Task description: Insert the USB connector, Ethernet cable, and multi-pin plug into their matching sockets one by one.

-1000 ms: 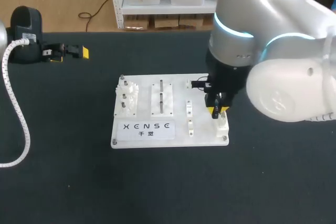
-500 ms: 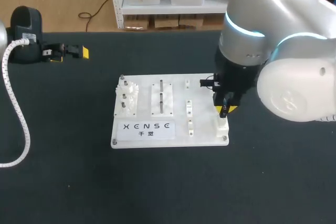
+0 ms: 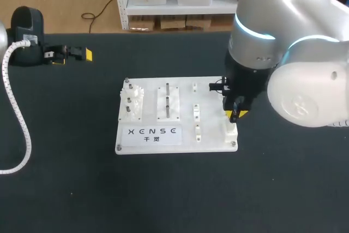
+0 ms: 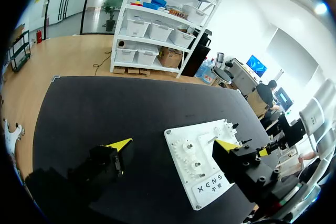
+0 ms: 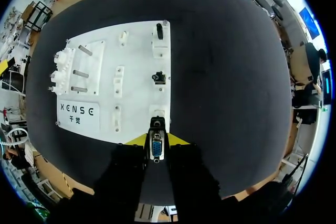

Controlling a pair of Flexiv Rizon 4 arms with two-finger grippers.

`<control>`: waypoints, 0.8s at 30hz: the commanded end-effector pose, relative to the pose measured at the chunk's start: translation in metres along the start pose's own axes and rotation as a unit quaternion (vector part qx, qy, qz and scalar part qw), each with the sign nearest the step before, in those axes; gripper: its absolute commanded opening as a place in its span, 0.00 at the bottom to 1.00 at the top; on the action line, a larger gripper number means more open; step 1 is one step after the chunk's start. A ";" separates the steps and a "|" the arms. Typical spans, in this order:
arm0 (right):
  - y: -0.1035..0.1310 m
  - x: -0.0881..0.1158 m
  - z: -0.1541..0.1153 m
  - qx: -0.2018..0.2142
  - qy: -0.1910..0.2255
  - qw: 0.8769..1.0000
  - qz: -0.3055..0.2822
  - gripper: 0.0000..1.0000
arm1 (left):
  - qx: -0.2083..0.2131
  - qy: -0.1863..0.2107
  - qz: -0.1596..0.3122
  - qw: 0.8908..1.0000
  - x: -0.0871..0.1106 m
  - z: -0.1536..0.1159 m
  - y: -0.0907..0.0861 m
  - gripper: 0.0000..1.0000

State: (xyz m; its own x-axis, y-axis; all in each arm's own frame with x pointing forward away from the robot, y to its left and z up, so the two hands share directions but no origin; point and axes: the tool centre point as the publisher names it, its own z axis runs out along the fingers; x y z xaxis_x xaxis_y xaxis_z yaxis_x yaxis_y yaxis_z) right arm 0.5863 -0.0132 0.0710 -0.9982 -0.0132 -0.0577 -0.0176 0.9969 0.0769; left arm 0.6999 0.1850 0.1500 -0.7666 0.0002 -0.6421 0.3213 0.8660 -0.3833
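The right pincer (image 5: 156, 140) is clamped on a black, blue-faced multi-pin plug (image 5: 156, 150) above the white plastic socket board (image 5: 137, 72) on the black desk (image 3: 71, 178). The left pincer's (image 4: 172, 144) fingers stand apart.

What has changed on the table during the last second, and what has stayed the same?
The right gripper, shut on the multi-pin plug, shifted sideways toward the right edge of the white board, and now hangs over the white socket at its near right corner. Nothing was let go. The board and the left gripper, open at the table's far left, stayed put.
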 end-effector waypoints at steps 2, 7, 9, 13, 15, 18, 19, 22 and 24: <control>0.001 0.000 0.001 0.001 -0.002 1.000 0.000 0.00 | 0.000 0.000 0.000 1.000 0.000 0.000 0.000 1.00; 0.001 -0.001 0.003 0.002 -0.001 1.000 0.001 0.00 | 0.000 0.000 0.000 1.000 0.000 0.000 0.000 1.00; 0.001 -0.001 0.003 0.002 -0.001 1.000 0.001 0.00 | 0.000 0.000 0.000 1.000 0.000 0.000 0.000 1.00; 0.001 0.000 0.004 0.003 -0.002 1.000 0.002 0.00 | 0.000 0.000 0.000 1.000 0.000 0.000 0.000 1.00; 0.001 0.000 0.004 0.004 -0.001 1.000 0.003 0.00 | 0.000 0.000 0.000 1.000 0.000 0.000 0.000 1.00; 0.001 0.000 0.004 0.004 -0.001 1.000 0.003 0.00 | 0.000 0.000 0.000 1.000 0.000 0.000 0.000 1.00; 0.000 0.000 0.004 0.004 -0.001 1.000 0.003 0.00 | 0.000 0.000 0.000 1.000 0.000 0.000 0.000 1.00; 0.000 0.000 0.004 0.004 -0.001 1.000 0.002 0.00 | 0.000 0.000 0.000 1.000 0.000 0.000 0.000 1.00; 0.000 0.001 0.004 0.005 -0.001 1.000 0.003 0.00 | 0.000 0.000 0.000 1.000 0.000 0.000 0.000 1.00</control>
State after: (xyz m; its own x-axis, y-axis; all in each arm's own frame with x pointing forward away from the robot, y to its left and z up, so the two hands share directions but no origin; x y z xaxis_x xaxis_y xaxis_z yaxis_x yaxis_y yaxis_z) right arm 0.5867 -0.0130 0.0672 -0.9984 -0.0103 -0.0562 -0.0142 0.9975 0.0697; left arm 0.6999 0.1850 0.1500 -0.7666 0.0002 -0.6421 0.3213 0.8660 -0.3833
